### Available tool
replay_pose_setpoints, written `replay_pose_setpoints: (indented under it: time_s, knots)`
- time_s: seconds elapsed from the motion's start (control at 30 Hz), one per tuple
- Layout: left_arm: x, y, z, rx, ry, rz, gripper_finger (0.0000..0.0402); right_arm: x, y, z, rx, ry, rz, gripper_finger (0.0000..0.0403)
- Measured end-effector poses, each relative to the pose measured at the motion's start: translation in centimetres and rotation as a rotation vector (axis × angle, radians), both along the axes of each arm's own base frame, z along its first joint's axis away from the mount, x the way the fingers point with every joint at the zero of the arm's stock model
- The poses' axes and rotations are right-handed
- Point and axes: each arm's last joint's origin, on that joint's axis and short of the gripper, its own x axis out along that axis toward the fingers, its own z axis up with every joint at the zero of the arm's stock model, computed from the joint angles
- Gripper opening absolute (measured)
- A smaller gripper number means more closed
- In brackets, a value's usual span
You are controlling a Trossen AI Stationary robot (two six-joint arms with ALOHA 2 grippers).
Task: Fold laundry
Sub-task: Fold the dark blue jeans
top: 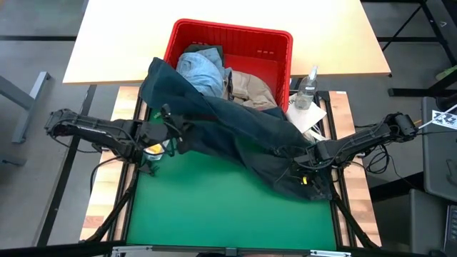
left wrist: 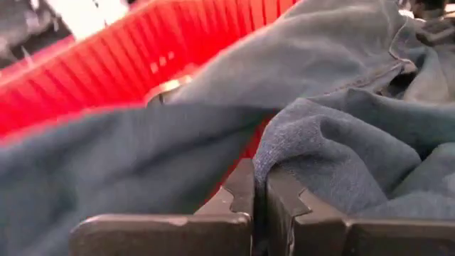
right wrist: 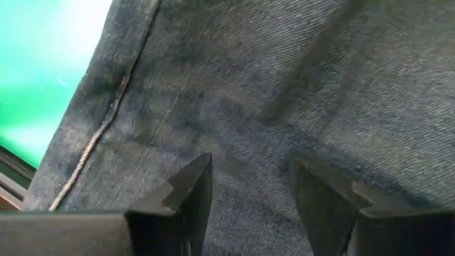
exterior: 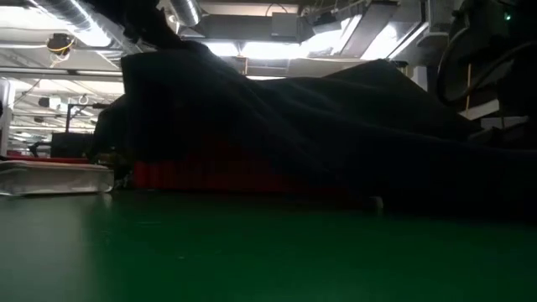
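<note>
One pair of navy jeans [top: 235,132] dominates: draped from the red basket [top: 275,43] rim out across the green table [top: 214,214], spanning between both hands. Heavy, limp denim; will sag and drag, seams and hems give the firmest hold. Basket behind the hands holds light denim [top: 200,70] and a khaki piece [top: 251,87]. Left hand [left wrist: 259,195] clenched on a fold of jeans at the basket-side edge. Right hand [right wrist: 249,192] released, fingers spread just over flat denim beside a stitched seam, nothing pinched. Spray bottle [top: 308,88] sits beyond the right hand.
</note>
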Motion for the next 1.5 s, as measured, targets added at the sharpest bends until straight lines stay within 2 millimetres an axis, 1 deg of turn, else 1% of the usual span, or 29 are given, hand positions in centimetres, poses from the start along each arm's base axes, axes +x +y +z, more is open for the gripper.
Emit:
replay_pose_setpoints:
  time_s: [0.07,0.17,0.23,0.3,0.47,0.57,0.63,0.73,0.8,0.87,0.93,1.03,1.13,1.2,1.27,1.4,1.5]
  knots:
    - [0.1,0.0,-0.1,0.033,0.039,-0.035,0.0005,0.0,0.0,0.0,-0.004,0.009,-0.027,0.0186]
    - [-0.1,-0.3,-0.7,0.014,0.11,-0.083,0.0005,0.0,0.0,0.0,-0.006,0.017,-0.053,0.0186]
    - [-0.2,-0.7,-1.4,-0.005,0.173,-0.114,0.0006,0.0,0.0,0.0,-0.007,0.018,-0.056,0.0186]
    - [-0.6,-1.1,-2.3,-0.016,0.274,-0.144,0.0006,0.0,0.0,0.0,-0.007,0.019,-0.056,0.0186]
    - [-1.1,-1.7,-3.9,-0.063,0.439,-0.161,0.0007,0.0,0.0,0.0,-0.009,0.018,-0.055,0.0186]
    - [-0.7,-1.8,-4.1,-0.082,0.433,-0.153,0.0007,0.0,0.0,0.0,-0.009,0.019,-0.054,0.0186]
    - [-0.6,-1.8,-4.3,-0.132,0.411,-0.116,0.0007,0.0,0.0,0.0,-0.009,0.018,-0.054,0.0186]
    - [-0.7,-1.8,-4.6,-0.258,0.353,-0.041,0.0007,0.0,0.0,0.0,-0.009,0.019,-0.054,0.0186]
    - [-0.6,-2.0,-4.7,-0.382,0.323,-0.035,0.0007,0.0,0.0,0.0,-0.009,0.02,-0.054,0.0186]
    - [-0.6,-2.3,-4.8,-0.481,0.333,-0.077,0.0007,0.0,0.0,0.0,-0.009,0.021,-0.054,0.0186]
    - [-0.7,-2.7,-4.8,-0.547,0.372,-0.17,0.0007,-0.1,0.0,0.0,-0.01,0.024,-0.053,0.0186]
    - [-0.8,-3.5,-4.8,-0.585,0.426,-0.308,0.0007,-0.1,0.0,0.0,-0.01,0.025,-0.053,0.0186]
    - [-1.0,-4.3,-4.9,-0.626,0.467,-0.407,0.0006,-0.1,0.0,0.0,-0.008,0.026,-0.053,0.0186]
    - [-1.2,-4.9,-5.0,-0.684,0.495,-0.454,0.0008,-0.1,0.0,0.0,-0.005,0.027,-0.053,0.0186]
    - [-1.3,-5.5,-5.1,-0.771,0.502,-0.438,0.0015,-0.1,0.0,0.0,-0.005,0.028,-0.053,0.0186]
    - [-1.3,-6.2,-5.4,-0.947,0.476,-0.27,0.0032,-0.1,0.0,0.0,-0.002,0.029,-0.052,0.0186]
    - [-1.2,-6.6,-5.7,-1.035,0.464,-0.166,0.0047,-0.1,0.0,0.0,-0.002,0.031,-0.052,0.0186]
